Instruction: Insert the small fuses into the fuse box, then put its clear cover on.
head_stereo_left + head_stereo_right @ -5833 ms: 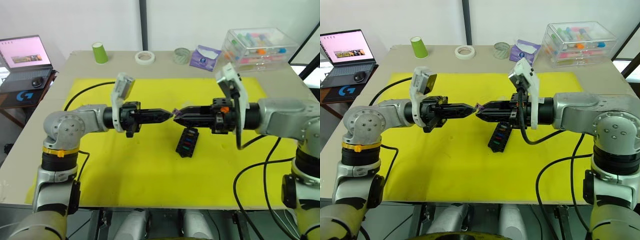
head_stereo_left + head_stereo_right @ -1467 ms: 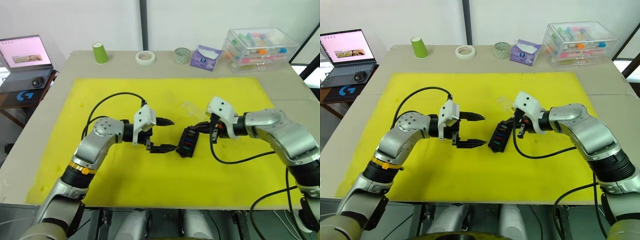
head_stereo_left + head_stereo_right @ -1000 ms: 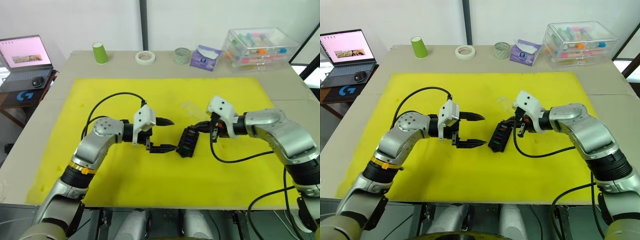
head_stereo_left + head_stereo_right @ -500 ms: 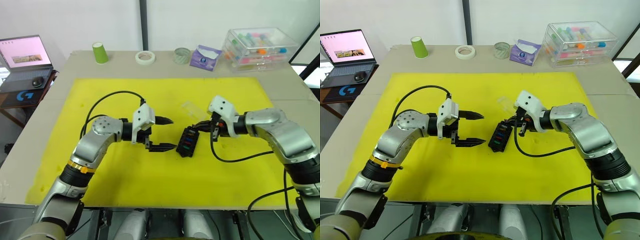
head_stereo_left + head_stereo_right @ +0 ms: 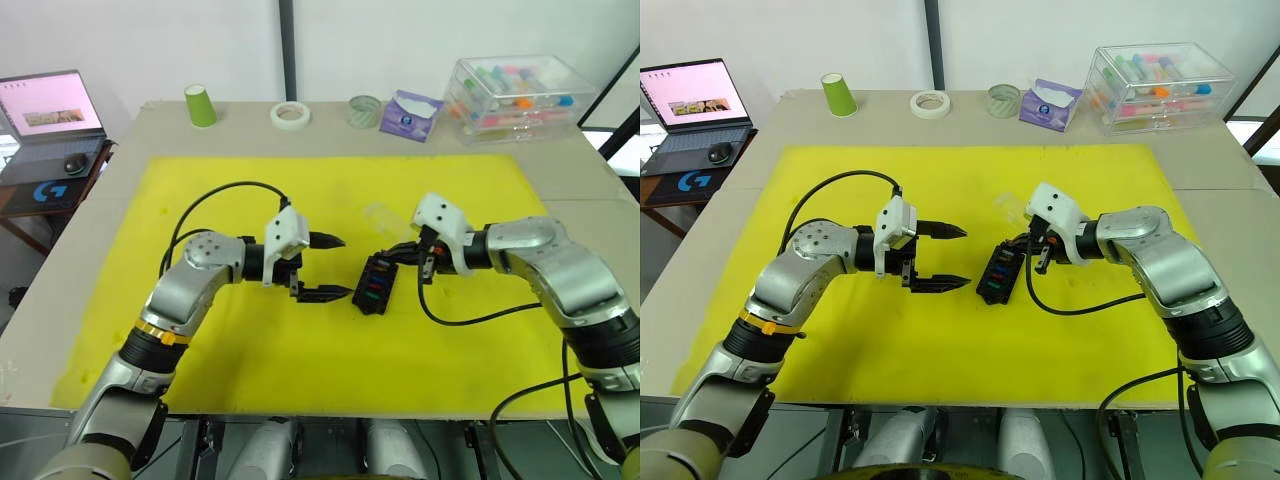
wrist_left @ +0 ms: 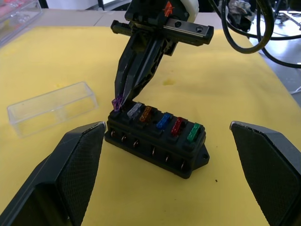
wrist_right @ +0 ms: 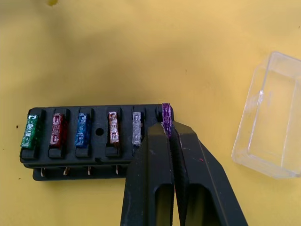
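right gripper [image 7: 168,134] pinches the purple fuse [image 7: 166,118] at the fuse box [image 7: 89,136] end slot; left gripper [image 5: 335,266] hovers wide open, empty, beside it.

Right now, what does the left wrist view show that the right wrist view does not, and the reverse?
Left wrist view alone: the left gripper with its black fingers spread wide open, and the right arm's wrist housing and cables.

Right wrist view alone: the slots of the black plastic fuse box from close up.

Both: the right gripper shut on the purple blade fuse at the end slot, five seated fuses, the clear plastic cover, and the yellow mat.
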Robot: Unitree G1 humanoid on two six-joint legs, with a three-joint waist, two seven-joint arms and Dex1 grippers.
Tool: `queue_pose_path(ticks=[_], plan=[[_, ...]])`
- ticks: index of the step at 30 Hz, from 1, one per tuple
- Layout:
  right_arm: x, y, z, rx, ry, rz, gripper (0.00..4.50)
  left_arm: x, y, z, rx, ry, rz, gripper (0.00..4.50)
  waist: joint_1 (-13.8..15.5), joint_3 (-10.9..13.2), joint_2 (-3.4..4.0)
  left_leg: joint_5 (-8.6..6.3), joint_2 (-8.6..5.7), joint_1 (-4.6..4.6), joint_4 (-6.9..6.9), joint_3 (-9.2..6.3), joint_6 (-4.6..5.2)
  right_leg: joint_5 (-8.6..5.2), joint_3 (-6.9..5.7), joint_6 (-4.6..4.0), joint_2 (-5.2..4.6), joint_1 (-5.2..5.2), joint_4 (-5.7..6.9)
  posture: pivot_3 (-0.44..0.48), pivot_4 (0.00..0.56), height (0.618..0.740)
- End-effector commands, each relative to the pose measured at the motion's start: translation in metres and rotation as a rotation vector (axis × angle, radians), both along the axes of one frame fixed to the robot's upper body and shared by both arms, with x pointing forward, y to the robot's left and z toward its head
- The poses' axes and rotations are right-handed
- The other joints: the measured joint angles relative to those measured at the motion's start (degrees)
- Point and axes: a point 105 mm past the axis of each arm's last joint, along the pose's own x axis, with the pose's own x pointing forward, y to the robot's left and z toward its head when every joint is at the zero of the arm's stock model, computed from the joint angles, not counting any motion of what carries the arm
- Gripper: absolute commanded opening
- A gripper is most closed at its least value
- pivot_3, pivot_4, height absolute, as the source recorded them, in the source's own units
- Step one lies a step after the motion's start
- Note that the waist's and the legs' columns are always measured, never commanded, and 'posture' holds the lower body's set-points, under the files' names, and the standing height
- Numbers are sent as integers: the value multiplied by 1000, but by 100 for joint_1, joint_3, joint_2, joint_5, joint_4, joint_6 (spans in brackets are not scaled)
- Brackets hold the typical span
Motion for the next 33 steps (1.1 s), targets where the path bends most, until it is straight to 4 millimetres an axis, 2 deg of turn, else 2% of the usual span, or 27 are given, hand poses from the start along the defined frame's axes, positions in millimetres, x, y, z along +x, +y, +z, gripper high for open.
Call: queue_pose_path(ticks=[1,33], plan=[[2,-2,6,-22,-41,11,0,2,1,12,-9,-45,4,4459,-3,0,0,0,0,0,0,0,0,0,0,0,0,0,0,0,150,740],[2,3,3,-34,-24,72,0,-1,2,9,6,-44,-11,4459,-5,0,0,0,0,0,1,0,0,0,0,0,0,0,1,0,150,740]])
